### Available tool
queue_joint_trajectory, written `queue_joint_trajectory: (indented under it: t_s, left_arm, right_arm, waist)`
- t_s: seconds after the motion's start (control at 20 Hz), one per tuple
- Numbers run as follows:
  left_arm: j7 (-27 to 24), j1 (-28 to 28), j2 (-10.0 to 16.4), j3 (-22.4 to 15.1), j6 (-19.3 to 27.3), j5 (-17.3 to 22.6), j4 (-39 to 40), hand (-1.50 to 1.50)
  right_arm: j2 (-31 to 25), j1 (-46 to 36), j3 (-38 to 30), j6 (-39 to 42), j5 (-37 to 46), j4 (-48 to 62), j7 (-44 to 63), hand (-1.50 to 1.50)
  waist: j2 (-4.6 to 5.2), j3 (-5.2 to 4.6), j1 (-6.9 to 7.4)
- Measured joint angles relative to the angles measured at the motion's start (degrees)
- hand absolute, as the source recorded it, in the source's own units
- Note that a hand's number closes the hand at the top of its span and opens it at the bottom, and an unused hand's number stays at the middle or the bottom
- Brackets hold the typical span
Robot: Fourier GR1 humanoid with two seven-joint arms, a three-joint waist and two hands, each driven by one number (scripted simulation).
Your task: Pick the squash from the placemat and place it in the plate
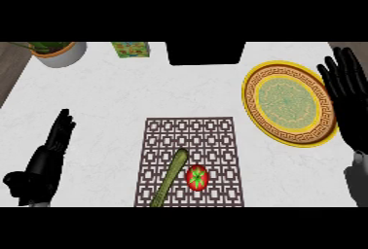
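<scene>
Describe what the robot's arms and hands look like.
Both hands are black, with long slim fingers and a thumb. The left hand runs down into a bulky black wrist. Below the right hand a short piece of smooth grey forearm shows. No cables, markings or sleeves are visible.

Overall light: bright and even across the white table (108, 97); its direction cannot be told.
Shadows: faint and soft, with a thin dim edge along the lower rim of the yellow plate (248, 99) and barely any beside the squash (171, 176) or the tomato (197, 177) on the placemat (215, 131).
Table surface: matte, with pale grey veining visible.
Darkest areas: the left hand (50, 146) and right hand (348, 97) are near-flat black with little shading.
Colour: plate, squash and tomato look saturated.
</scene>
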Motion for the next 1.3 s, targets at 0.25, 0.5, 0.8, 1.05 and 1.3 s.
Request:
queue_joint_trajectory:
  t_s: [0.25, 0.5, 0.8, 1.05, 1.3]
  left_arm:
    - [4.1, -2.5, -1.2, -0.1, 0.2, -0.4, 3.5, 0.00]
    - [6.8, -1.6, -2.0, -0.9, 0.4, 0.0, 5.7, 0.00]
    - [9.1, -2.4, -3.7, -1.1, 1.0, 0.8, 7.6, 0.00]
    - [10.6, -4.5, -5.0, -1.7, 0.7, 0.5, 9.2, 0.00]
    - [12.0, -6.7, -5.9, -1.7, 0.5, 0.2, 10.7, 0.00]
  right_arm:
    - [9.7, 2.0, 11.2, -6.8, 6.3, -4.3, 2.3, 1.50]
    - [0.7, 1.2, 18.0, -9.2, 25.1, -2.2, 3.7, 1.50]
    - [13.0, 11.0, 26.6, -25.0, 33.3, -0.7, -1.2, -1.50]
    - [19.2, 18.0, 38.0, -30.5, 34.4, 5.6, -14.8, -1.50]
    - [18.0, 16.5, 42.8, -32.1, 47.1, 10.6, -7.2, -1.50]
  waist:
    - [-0.11, -0.60, 0.92]
    - [-0.58, -2.19, 0.30]
    - [-0.12, -0.90, -0.49]
    - [-0.05, -0.72, 0.59]
    - [-0.16, -0.86, 0.91]
